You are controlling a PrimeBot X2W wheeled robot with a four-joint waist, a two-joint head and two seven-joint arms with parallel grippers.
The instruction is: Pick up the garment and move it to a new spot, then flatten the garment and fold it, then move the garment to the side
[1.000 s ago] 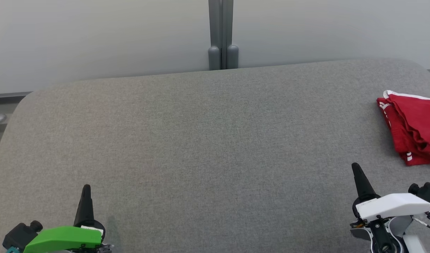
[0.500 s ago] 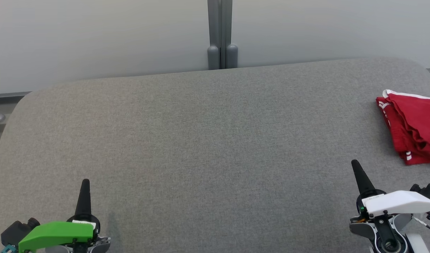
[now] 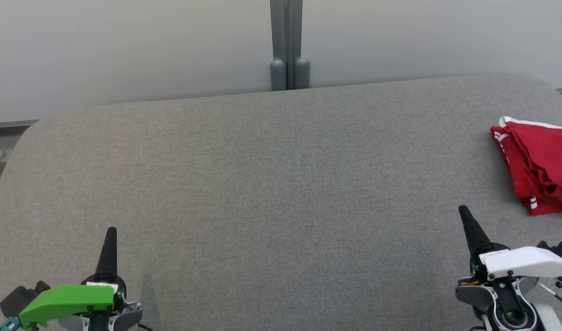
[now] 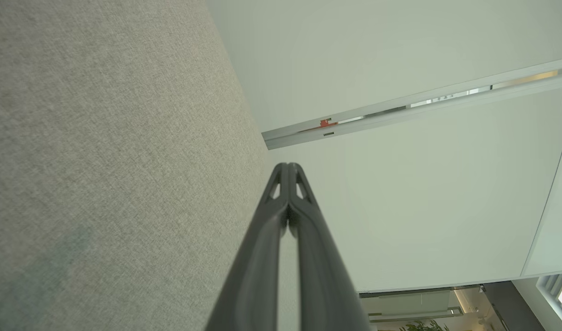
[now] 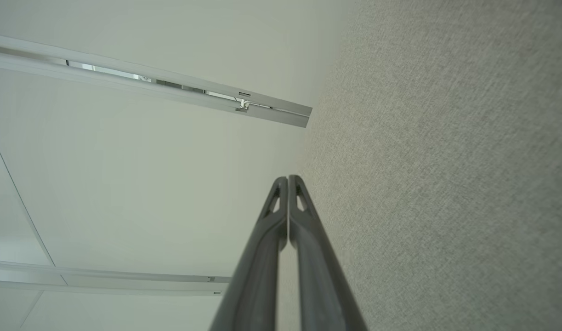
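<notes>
Grey fabric table [image 3: 262, 174] bears a folded (red) garment [image 3: 540, 165].

Both arms parked low: left gripper [image 3: 110, 232] at bottom left, right gripper [image 3: 463, 211] at bottom right, fingers pressed together, pointing up, holding nothing.

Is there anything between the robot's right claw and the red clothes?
No. In the head view, only bare grey fabric surface lies between the shut right gripper and the red garment. The two are apart, not touching.
</notes>
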